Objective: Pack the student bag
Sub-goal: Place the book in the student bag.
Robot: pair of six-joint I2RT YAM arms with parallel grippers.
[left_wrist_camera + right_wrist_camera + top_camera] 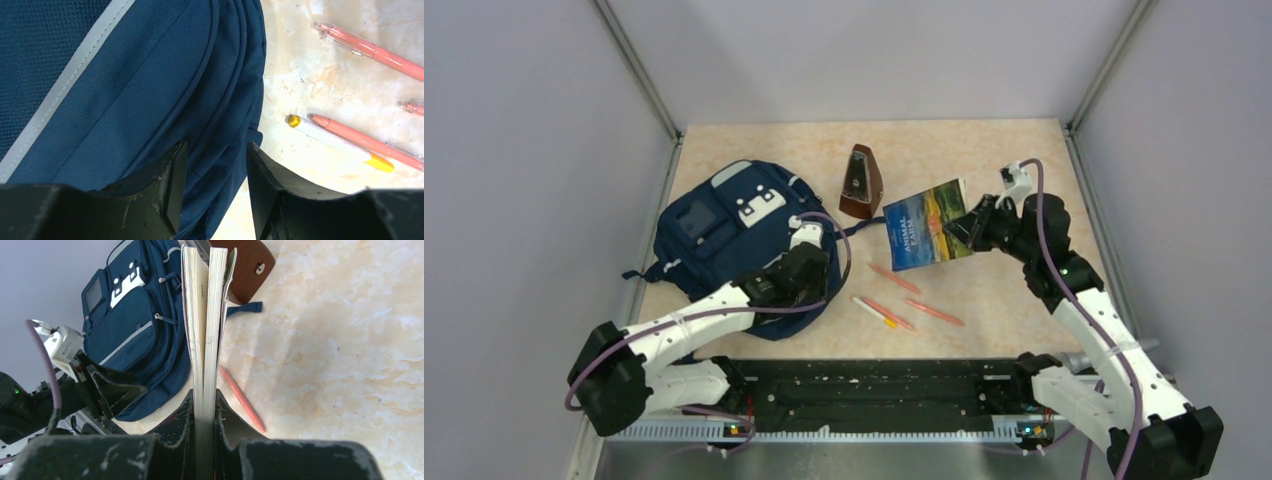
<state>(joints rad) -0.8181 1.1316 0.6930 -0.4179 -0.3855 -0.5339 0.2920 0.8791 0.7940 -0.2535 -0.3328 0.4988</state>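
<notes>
Two roles: left end effector (215,150), jaws apart, should pinch open the student bag (150,75); right end effector (204,397) holds the book (197,315) clamped.

The student bag (150,75) is showing matt, finely woven cloth, the book (929,225) is presenting a glossy cover over plain paper pages, the pens (370,48) are gleaming as smooth translucent plastic, and the marbled surface (1014,280) is looking smooth yet scuffed beside the scratched, matt black left claw (215,165).
</notes>
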